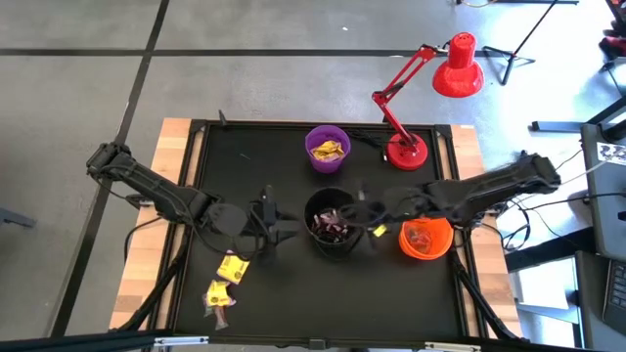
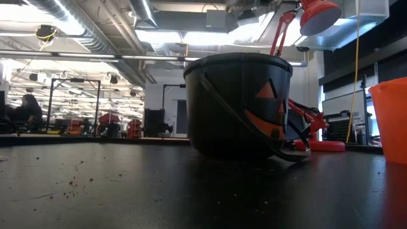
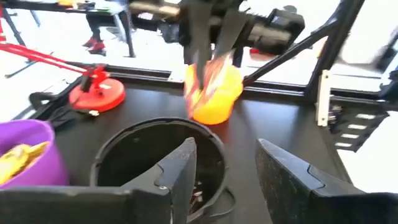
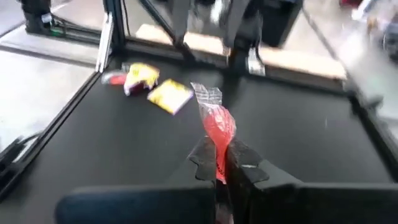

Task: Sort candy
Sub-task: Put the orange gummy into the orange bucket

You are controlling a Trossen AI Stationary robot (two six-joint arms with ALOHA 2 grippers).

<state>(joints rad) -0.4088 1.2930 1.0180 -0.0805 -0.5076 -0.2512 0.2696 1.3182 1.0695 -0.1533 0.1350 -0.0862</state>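
My right gripper (image 4: 221,163) clamped on red candy (image 4: 219,126); piece stands lengthwise out of fingertips, silver twist end leading, pointing straight ahead. Black bowl (image 1: 333,223) just beside gripper, orange bowl (image 1: 426,240) on its other side. My left gripper (image 3: 225,163) just left of black bowl, fingers apart, nothing between. Yellow candies (image 4: 163,92) farther ahead on table.

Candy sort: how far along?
Done: yellow pieces in the purple bowl, dark ones in the black bowl, reddish ones in the orange bowl.
In hand: the right gripper is shut on a red candy. The left gripper is open and empty just left of the black bowl.
Left: loose candy on the table, mostly yellow.
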